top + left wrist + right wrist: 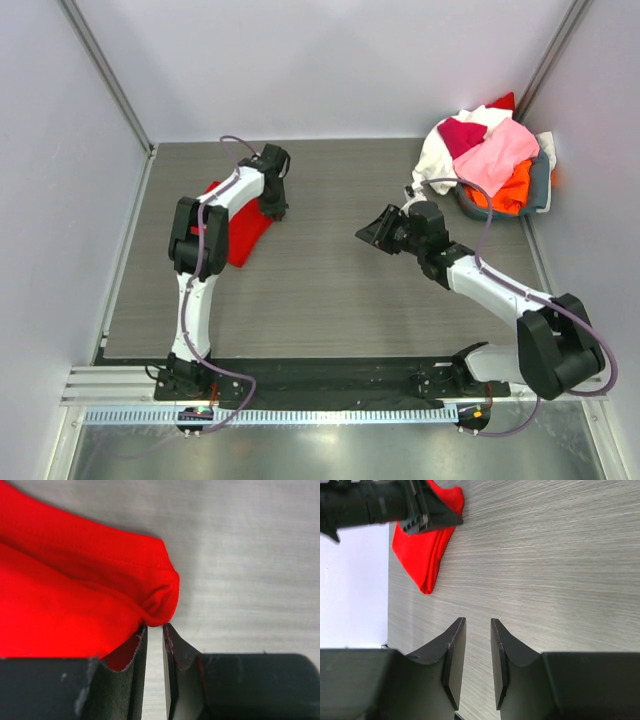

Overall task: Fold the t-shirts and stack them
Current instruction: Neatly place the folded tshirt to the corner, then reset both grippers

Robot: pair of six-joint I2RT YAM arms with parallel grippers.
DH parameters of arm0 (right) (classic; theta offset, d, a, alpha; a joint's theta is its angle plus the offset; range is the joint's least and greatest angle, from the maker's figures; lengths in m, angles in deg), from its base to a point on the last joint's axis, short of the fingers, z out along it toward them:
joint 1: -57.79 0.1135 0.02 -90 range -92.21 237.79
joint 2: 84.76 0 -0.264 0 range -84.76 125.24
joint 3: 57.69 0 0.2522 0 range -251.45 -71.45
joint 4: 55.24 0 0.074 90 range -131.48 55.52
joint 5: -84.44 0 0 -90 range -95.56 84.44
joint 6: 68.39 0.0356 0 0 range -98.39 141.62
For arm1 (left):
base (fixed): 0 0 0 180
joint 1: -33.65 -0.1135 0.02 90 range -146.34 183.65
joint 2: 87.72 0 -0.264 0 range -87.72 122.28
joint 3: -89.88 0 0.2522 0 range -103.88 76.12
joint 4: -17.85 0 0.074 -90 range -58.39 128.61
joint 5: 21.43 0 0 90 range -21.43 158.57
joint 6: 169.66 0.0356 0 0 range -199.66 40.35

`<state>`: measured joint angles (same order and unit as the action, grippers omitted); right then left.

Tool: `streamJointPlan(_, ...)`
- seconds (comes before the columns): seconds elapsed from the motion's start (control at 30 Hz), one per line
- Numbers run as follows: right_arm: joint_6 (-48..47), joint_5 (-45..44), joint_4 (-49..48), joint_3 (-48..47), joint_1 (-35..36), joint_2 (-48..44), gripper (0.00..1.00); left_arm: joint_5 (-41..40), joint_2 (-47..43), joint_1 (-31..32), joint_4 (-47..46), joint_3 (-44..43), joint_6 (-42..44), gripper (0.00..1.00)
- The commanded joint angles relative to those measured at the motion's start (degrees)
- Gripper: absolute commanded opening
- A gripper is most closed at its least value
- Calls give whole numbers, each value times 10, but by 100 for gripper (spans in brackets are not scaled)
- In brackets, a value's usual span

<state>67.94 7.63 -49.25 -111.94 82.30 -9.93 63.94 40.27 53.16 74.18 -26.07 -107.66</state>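
A bright red t-shirt (pixel 240 238) lies folded on the left part of the table, partly hidden by my left arm. My left gripper (pixel 272 208) sits low at its right edge. In the left wrist view a bunched corner of the red t-shirt (pixel 75 595) touches the fingertips. There my left gripper (pixel 155 626) is open by a narrow slit, with only table showing through the slit. My right gripper (pixel 368 235) hovers over the middle of the table, open and holding nothing (pixel 477 620). It points toward the red t-shirt (pixel 425 555). Pink, white, magenta and orange t-shirts (pixel 485 155) are heaped at the back right.
The heap of shirts fills a grey basket (pixel 541 185) in the back right corner against the wall. White walls enclose the table on the left, back and right. My left arm (pixel 380 505) crosses the top of the right wrist view.
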Motion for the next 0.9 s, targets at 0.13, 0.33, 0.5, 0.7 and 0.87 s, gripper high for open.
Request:
streamJointPlan(0.13, -18, -24, 24, 41, -2, -87, 33, -20, 81, -92, 59, -102, -20, 19)
streamJointPlan(0.33, -67, -48, 67, 56, -2, -117, 34, 67, 45, -113, 37, -137, -20, 25)
streamJointPlan(0.5, -114, -112, 133, 58, -2, -171, 34, 55, -123, -61, -95, 37, -42, 36)
streamJointPlan(0.7, -116, -244, 180, 121, 0, -305, 49, 16, -394, 3, -275, 353, -88, 48)
streamJointPlan(0.87, -156, -381, 221, 157, 2, -396, 89, -33, -551, 56, -354, 518, -63, 58)
